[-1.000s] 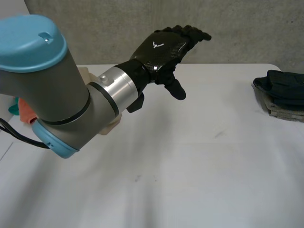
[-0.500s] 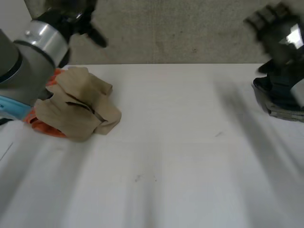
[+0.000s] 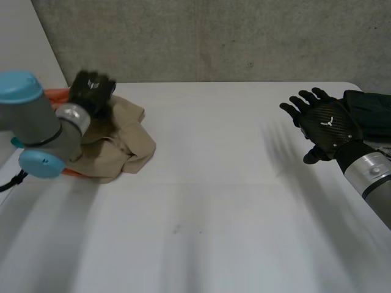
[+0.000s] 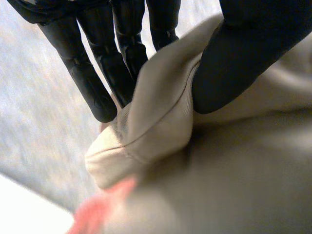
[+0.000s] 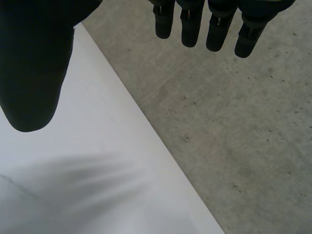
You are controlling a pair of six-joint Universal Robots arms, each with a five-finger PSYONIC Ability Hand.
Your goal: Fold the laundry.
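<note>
A crumpled tan garment (image 3: 119, 143) lies at the table's far left, on top of an orange cloth (image 3: 55, 93). My left hand (image 3: 91, 91) sits on the garment's back edge. In the left wrist view its fingers (image 4: 92, 83) and thumb pinch a raised fold of the tan garment (image 4: 156, 122), and a bit of the orange cloth (image 4: 102, 209) shows beside that fold. My right hand (image 3: 327, 125) hovers over the right side of the table, fingers spread and straight. In the right wrist view my right hand (image 5: 34, 63) holds nothing.
A stack of dark folded clothes (image 3: 369, 113) stands at the table's right edge, just behind my right hand. The white table (image 3: 208, 201) stretches bare between the two hands. A grey wall rises behind it.
My left arm swung from the table's middle to the far left and closed on a fold of the tan garment. My right hand came in over the table's right side.
</note>
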